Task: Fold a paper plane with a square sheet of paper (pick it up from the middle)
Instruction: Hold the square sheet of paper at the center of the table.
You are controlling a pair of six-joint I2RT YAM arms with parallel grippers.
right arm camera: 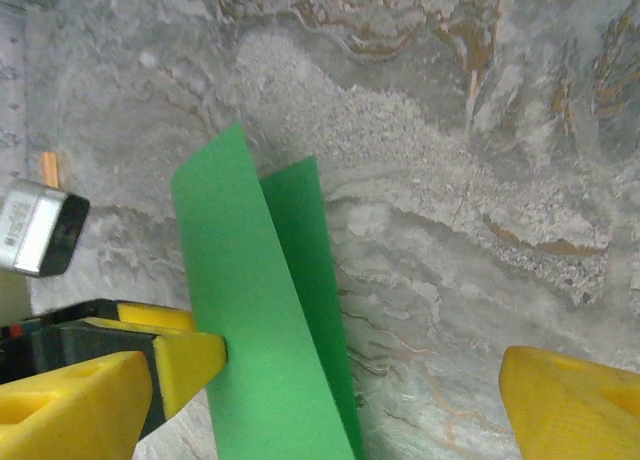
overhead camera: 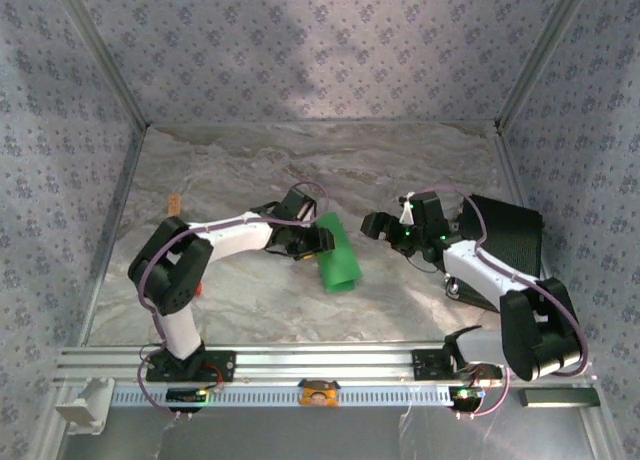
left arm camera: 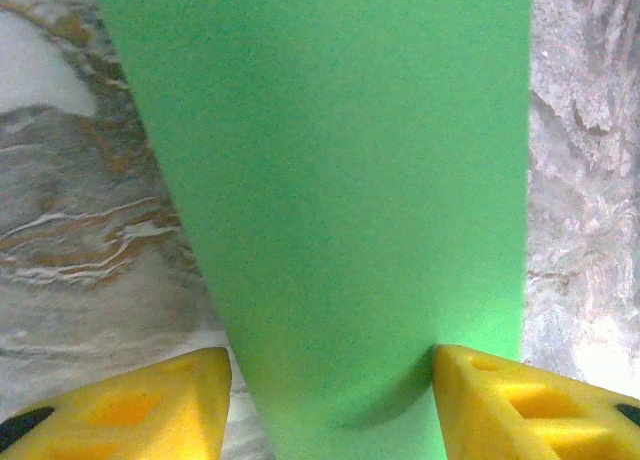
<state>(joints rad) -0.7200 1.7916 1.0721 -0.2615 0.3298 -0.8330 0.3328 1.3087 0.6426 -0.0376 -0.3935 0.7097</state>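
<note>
No brand or wording is legible to me anywhere. The one label I find is on a small grey-and-black box (right arm camera: 35, 230) at the left of the right wrist view, and its print is too small to read.

Near edge, top view: the aluminium rail (overhead camera: 330, 365) carries both arm bases. An orange piece (overhead camera: 318, 392) sits at its middle, a white block (overhead camera: 85, 405) at its left end and a dark bar (overhead camera: 560, 398) at its right end.

A small red thing (overhead camera: 198, 290) lies on the bench (overhead camera: 250, 170) just beside the left arm's elbow, partly hidden by it.

Middle of the bench: the square sheet of paper (overhead camera: 340, 263) is bright green and curled over on itself, so one leaf lies loosely above the other. The right wrist view shows both leaves. The left gripper (left arm camera: 332, 375) only touches the sheet. In its own wrist view the paper fills most of the gap between the yellow fingers (left arm camera: 530, 405) and touches only the right-hand one. From the right wrist view, one of those fingers presses the nearer leaf. The paper blocks most of the left wrist view.

The right gripper (right arm camera: 325, 370) is released, its fingers spread wide with nothing held. It points left at the sheet from just to its right, and stands apart from it.

Right side: a flat black object (overhead camera: 505, 230) lies behind the right arm, which partly covers it.

Far left: a small tan piece (overhead camera: 173, 202) lies close to the side wall.

Beyond: patterned fabric walls (overhead camera: 300, 50) close in the bench on three sides.
</note>
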